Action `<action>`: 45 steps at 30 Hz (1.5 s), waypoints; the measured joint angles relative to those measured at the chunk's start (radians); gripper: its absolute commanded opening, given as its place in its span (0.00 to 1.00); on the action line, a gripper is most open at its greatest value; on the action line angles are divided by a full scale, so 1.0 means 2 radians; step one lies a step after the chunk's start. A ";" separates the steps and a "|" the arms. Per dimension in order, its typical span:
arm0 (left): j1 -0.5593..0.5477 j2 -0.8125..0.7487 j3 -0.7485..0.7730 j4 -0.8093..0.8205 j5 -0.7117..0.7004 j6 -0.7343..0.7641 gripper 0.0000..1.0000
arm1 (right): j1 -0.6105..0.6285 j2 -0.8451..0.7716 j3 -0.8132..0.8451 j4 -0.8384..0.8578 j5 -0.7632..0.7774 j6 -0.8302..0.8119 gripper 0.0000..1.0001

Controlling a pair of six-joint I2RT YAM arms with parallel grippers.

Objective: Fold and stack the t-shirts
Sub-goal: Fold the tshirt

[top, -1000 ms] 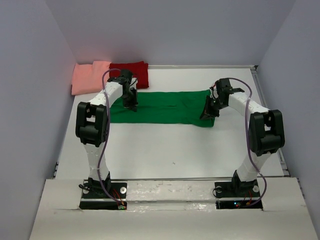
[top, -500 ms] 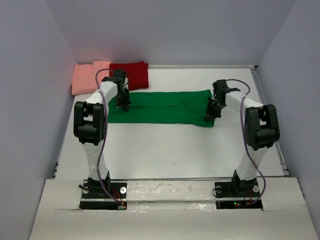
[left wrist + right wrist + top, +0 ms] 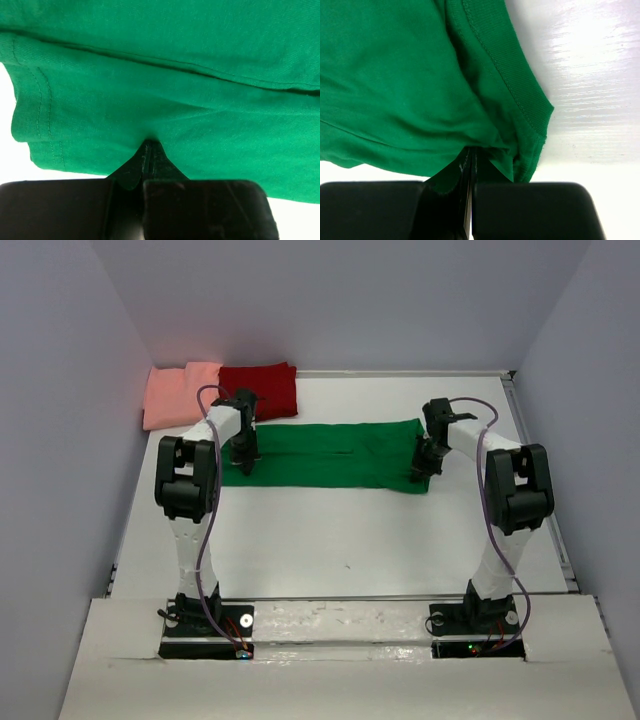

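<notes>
white table (image 3: 330, 540), pale lavender walls (image 3: 340, 300)

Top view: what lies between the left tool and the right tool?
Only the green shirt, a long band; the left tool and the right tool each press on one end. The top view shows it.

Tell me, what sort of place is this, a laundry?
Probably a robotics lab test booth: a white table boxed in by plain pale walls, a white left arm and right arm bolted at its near edge, one bright green fabric t-shirt spread between them.
</notes>
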 measured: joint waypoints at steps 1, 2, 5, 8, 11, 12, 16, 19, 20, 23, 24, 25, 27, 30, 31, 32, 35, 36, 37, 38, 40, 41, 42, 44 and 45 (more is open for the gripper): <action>0.000 0.000 0.000 -0.001 -0.004 -0.001 0.00 | 0.000 0.000 0.000 -0.002 0.002 0.000 0.00; 0.000 0.000 0.000 -0.001 -0.006 -0.001 0.00 | 0.000 0.001 0.002 -0.005 0.005 0.001 0.00; -0.001 0.000 -0.003 -0.001 -0.011 -0.003 0.00 | 0.000 0.007 0.013 -0.014 0.012 0.002 0.00; -0.002 -0.002 -0.009 0.002 -0.012 -0.006 0.00 | 0.000 0.028 0.040 -0.024 0.020 0.002 0.00; -0.004 -0.013 -0.027 0.012 -0.012 -0.008 0.00 | 0.000 0.054 0.078 -0.041 0.023 0.003 0.00; -0.007 -0.018 -0.034 0.012 -0.012 -0.009 0.00 | 0.000 0.064 0.093 -0.046 0.023 0.003 0.00; -0.018 -0.039 -0.066 0.011 -0.015 -0.014 0.00 | 0.000 0.095 0.143 -0.060 0.026 0.003 0.00; -0.039 -0.056 -0.093 0.005 -0.016 -0.023 0.00 | 0.000 0.123 0.187 -0.069 0.034 0.004 0.00; -0.052 -0.066 -0.107 0.002 -0.013 -0.031 0.00 | 0.000 0.132 0.202 -0.071 0.037 0.003 0.00; -0.086 -0.083 -0.133 -0.010 -0.004 -0.046 0.00 | 0.000 0.160 0.249 -0.079 0.043 0.003 0.00; -0.101 -0.092 -0.146 -0.012 0.007 -0.057 0.00 | 0.000 0.168 0.262 -0.080 0.043 0.003 0.00; -0.113 -0.097 -0.154 -0.013 0.013 -0.063 0.00 | 0.000 0.175 0.274 -0.081 0.043 0.003 0.00; -0.140 -0.109 -0.173 -0.017 0.031 -0.082 0.00 | 0.000 0.192 0.303 -0.084 0.043 0.003 0.00; -0.181 -0.124 -0.195 -0.020 0.050 -0.108 0.00 | 0.000 0.212 0.336 -0.084 0.042 0.003 0.00; -0.192 -0.129 -0.202 -0.020 0.056 -0.119 0.00 | 0.000 0.220 0.350 -0.085 0.042 0.002 0.00; -0.205 -0.136 -0.210 -0.022 0.062 -0.129 0.00 | 0.000 0.227 0.361 -0.085 0.041 0.001 0.00; -0.238 -0.155 -0.231 -0.023 0.079 -0.158 0.00 | 0.000 0.257 0.413 -0.084 0.034 -0.005 0.00; -0.252 -0.165 -0.238 -0.024 0.086 -0.170 0.00 | 0.000 0.264 0.425 -0.083 0.031 -0.006 0.00; -0.258 -0.170 -0.242 -0.025 0.090 -0.176 0.00 | 0.000 0.275 0.444 -0.083 0.025 -0.006 0.00; -0.266 -0.175 -0.244 -0.027 0.095 -0.185 0.00 | 0.000 0.280 0.453 -0.081 0.023 -0.006 0.00; -0.286 -0.184 -0.243 -0.026 0.103 -0.202 0.00 | 0.000 0.294 0.470 -0.072 0.008 -0.006 0.00; -0.296 -0.185 -0.243 -0.026 0.106 -0.210 0.00 | 0.000 0.297 0.474 -0.066 -0.001 -0.005 0.00; -0.305 -0.185 -0.242 -0.026 0.110 -0.218 0.00 | -0.001 0.299 0.476 -0.060 -0.010 -0.001 0.00; -0.325 -0.183 -0.240 -0.026 0.115 -0.230 0.00 | -0.001 0.303 0.478 -0.049 -0.025 0.006 0.00; -0.336 -0.180 -0.237 -0.028 0.116 -0.238 0.00 | -0.001 0.305 0.479 -0.046 -0.031 0.008 0.00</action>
